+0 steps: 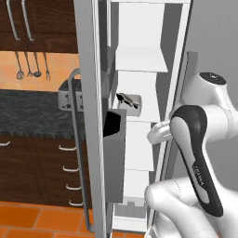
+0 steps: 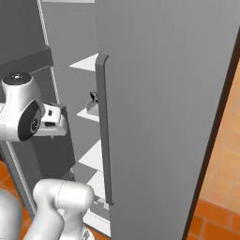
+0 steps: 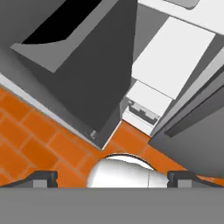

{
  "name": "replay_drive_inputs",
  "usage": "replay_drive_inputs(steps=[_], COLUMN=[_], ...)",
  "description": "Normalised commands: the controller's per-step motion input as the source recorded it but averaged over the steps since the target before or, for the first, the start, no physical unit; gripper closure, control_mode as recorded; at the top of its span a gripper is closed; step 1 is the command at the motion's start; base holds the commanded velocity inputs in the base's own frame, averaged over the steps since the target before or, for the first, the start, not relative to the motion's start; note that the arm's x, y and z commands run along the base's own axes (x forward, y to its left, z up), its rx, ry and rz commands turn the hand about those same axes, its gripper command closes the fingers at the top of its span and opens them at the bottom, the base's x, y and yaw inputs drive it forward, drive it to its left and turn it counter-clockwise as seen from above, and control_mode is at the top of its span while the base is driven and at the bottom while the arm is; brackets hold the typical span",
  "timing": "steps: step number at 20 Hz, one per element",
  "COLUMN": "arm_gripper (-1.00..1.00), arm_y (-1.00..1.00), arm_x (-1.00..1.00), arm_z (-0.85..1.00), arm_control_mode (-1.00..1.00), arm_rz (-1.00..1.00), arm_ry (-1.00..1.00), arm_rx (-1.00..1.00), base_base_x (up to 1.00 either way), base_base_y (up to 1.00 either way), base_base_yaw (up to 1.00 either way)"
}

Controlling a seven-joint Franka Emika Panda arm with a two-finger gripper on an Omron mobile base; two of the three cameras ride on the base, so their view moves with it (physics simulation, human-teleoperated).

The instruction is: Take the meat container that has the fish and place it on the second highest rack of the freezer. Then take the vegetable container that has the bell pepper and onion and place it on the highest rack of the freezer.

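The pincer (image 3: 112, 178) sat nearest the lens, its two dark tips spread wide apart at the bottom of the hand view with nothing between them, pointing down at the orange tile floor (image 3: 39, 144) by the foot of the freezer (image 1: 139, 139). Ahead of the pincer, the meat container (image 1: 129, 101) with the dark fish (image 1: 123, 98) rested on a white shelf inside the compartment, which looked to be the second highest rack (image 1: 139, 115), under the highest rack (image 1: 142, 60), which was bare where it showed. So the first half of the task seemed done, and the vegetable container with the bell pepper and onion had yet to be fetched; I could not tell where it stood. Beside the pincer hung the open freezer door (image 1: 90, 116) with its dark door bin (image 1: 115, 153), and on the other side the grey fridge door (image 2: 164, 117) with its long handle (image 2: 104, 131). The likeliest trouble was the arm clipping that bin or the door edge while backing out of the narrow gap. Later, a loaded container lifted past the fish tray could knock it, or tip and spill the round onion, since the top shelf sat high above the pincer.
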Motion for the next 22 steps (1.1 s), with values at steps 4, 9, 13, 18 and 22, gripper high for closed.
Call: replay_drive_inputs(steps=[4,9,13,18,22], arm_gripper=[-1.0,-1.0,-1.0,-1.0,-1.0], arm_y=[-0.04,-0.12,0.0,0.0,0.0], arm_x=[-1.0,-0.72,-0.04,0.0,0.0], arm_z=[0.06,0.16,0.0,0.0,0.0], arm_control_mode=[-1.0,-1.0,1.0,1.0,1.0], arm_rz=[0.22,0.04,-0.01,0.0,0.0], arm_ry=[-0.02,-0.13,0.0,0.0,0.0], arm_rx=[-0.16,-0.03,0.0,0.0,0.0], base_base_x=[0.0,0.0,-0.01,-0.67,-0.55], base_base_y=[0.0,0.0,0.0,-0.13,-0.19], base_base_yaw=[0.0,0.0,0.0,0.08,0.3])
